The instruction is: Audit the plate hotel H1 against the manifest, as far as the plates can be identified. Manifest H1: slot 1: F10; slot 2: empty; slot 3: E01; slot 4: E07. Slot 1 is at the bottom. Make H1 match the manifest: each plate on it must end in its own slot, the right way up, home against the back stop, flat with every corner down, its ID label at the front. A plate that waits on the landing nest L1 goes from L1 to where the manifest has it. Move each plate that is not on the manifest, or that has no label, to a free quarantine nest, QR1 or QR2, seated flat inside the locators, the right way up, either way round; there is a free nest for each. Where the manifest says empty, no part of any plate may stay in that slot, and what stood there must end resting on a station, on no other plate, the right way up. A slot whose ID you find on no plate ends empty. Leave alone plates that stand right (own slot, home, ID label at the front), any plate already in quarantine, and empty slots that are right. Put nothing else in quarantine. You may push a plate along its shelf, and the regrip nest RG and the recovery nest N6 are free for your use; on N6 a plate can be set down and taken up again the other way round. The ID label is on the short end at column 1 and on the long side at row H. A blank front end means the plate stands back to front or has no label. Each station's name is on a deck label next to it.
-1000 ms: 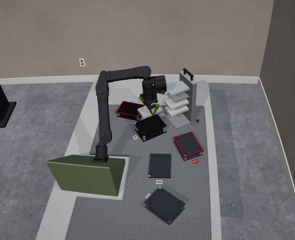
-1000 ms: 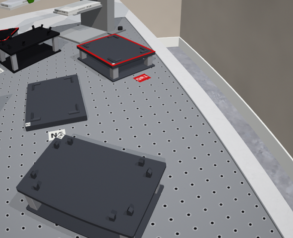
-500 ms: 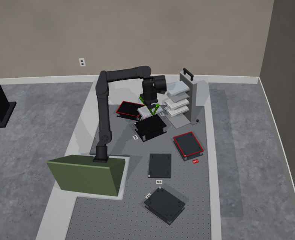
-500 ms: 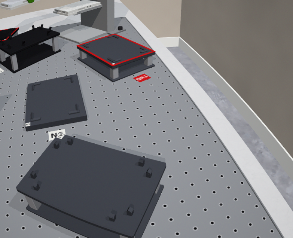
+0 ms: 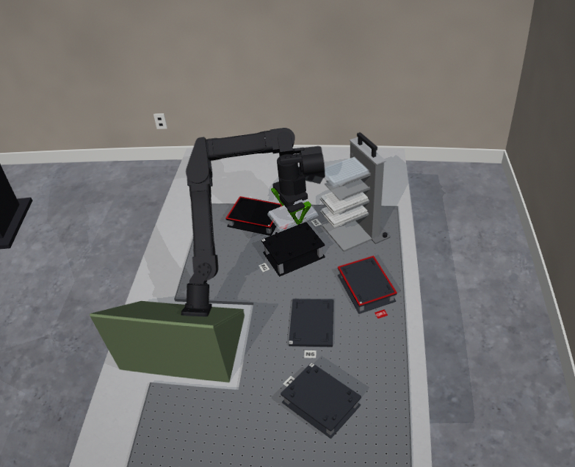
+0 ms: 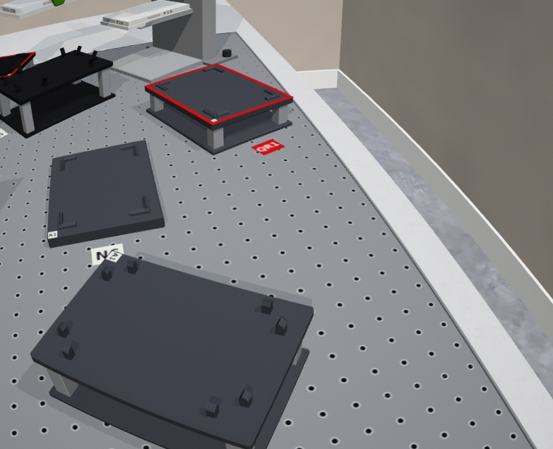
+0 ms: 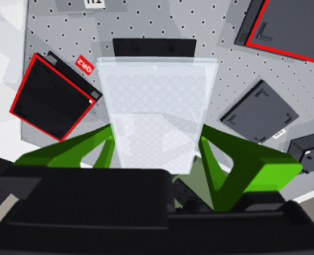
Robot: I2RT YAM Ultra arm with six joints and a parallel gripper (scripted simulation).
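The gripper (image 7: 158, 150) is clamping a clear well plate (image 7: 157, 116) by its long sides — holding it level and still near red-rimmed QR2 (image 7: 50, 96) at the deck's back edge

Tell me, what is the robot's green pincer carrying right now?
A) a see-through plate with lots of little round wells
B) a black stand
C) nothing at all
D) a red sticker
A. In the wrist view the pincer has its green fingers on both sides of a clear well plate, held up above the deck.
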